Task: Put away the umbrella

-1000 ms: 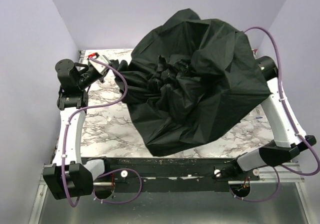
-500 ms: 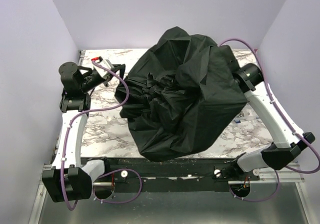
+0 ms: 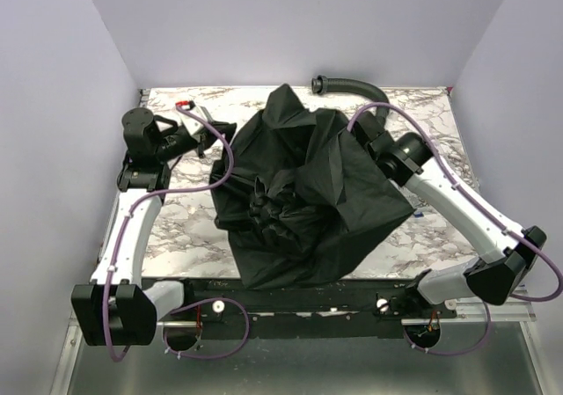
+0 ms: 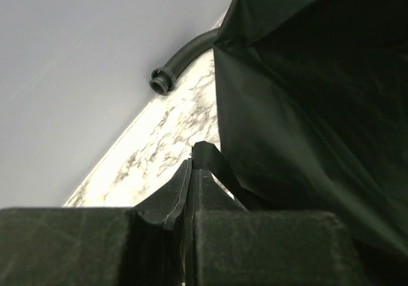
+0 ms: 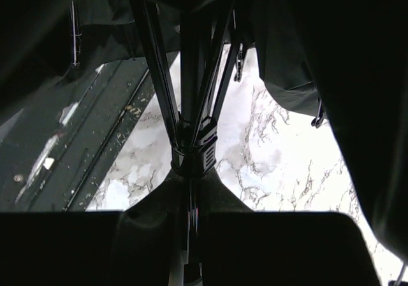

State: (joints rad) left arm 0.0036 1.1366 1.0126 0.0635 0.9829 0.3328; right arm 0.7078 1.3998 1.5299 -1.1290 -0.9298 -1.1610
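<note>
Plainly, the right tool (image 5: 190, 183) was clenched on the umbrella (image 3: 299, 193). In the right wrist view its two fingers met around the black collar on the central shaft, and thin ribs fanned up from that collar into the fabric overhead. From above, this tool was buried under the canopy and only the wrist showed at the canopy's right edge.

The left tool (image 4: 191, 187) was likewise pressed closed. Its fingers pinched a narrow black strip that came to a point just past the tips and ran back to the canopy beside it. What part of the umbrella that strip was I could not tell. Seen from above, this tool sat at the canopy's left edge, touching the fabric.

The umbrella was half collapsed, a crumpled black mass over the middle of the marble worktop (image 3: 176, 223). Its folds bunched toward the centre and its near hem hung over the black frame rail (image 3: 290, 294) at the front.

A ribbed black hose (image 3: 347, 84) curved along the far edge of the worktop. One end was free and the other ran behind the canopy near the right arm. Dark fabric filled part of both wrist views and hid some of the worktop beyond.
</note>
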